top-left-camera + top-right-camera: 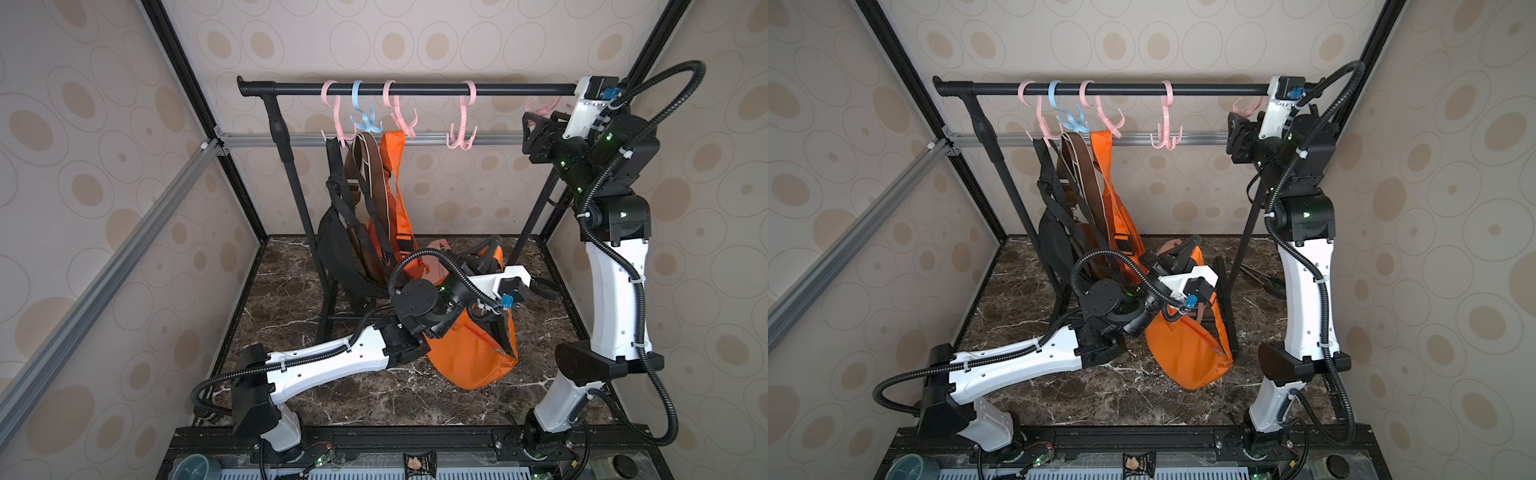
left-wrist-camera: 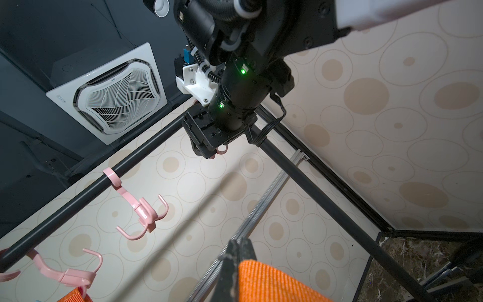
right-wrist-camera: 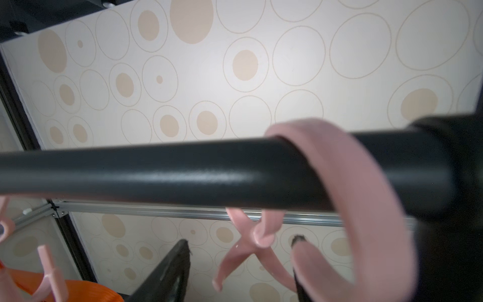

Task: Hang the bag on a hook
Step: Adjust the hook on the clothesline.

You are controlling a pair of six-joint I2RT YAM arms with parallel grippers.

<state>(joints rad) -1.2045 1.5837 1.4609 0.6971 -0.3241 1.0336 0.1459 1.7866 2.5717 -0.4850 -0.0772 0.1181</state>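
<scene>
Left gripper (image 2: pixel 238 249) clamps the strap (image 2: pixel 266 283) of the orange bag (image 1: pixel 469 357); right gripper (image 3: pixel 240 243) stands open around a pink hook (image 3: pixel 261 235).

Pressed up close to a matte black round metal rail (image 3: pixel 183 170) spanning the whole view. Looped over it, blurred by nearness: a broad pink plastic hook (image 3: pixel 366 196), pronged end hanging under the rail. Right gripper (image 3: pixel 241 240) spread, black fingers (image 3: pixel 167 272) either side of those prongs, contact not discernible. Behind: silver aluminium profile bar (image 3: pixel 156 210) parallel to the rail, cream wallpaper with beige dots and rings (image 3: pixel 261 104). Farther along, a second pink pronged hook (image 3: pixel 49 272) beside a flat orange webbing strap (image 3: pixel 86 290).
</scene>
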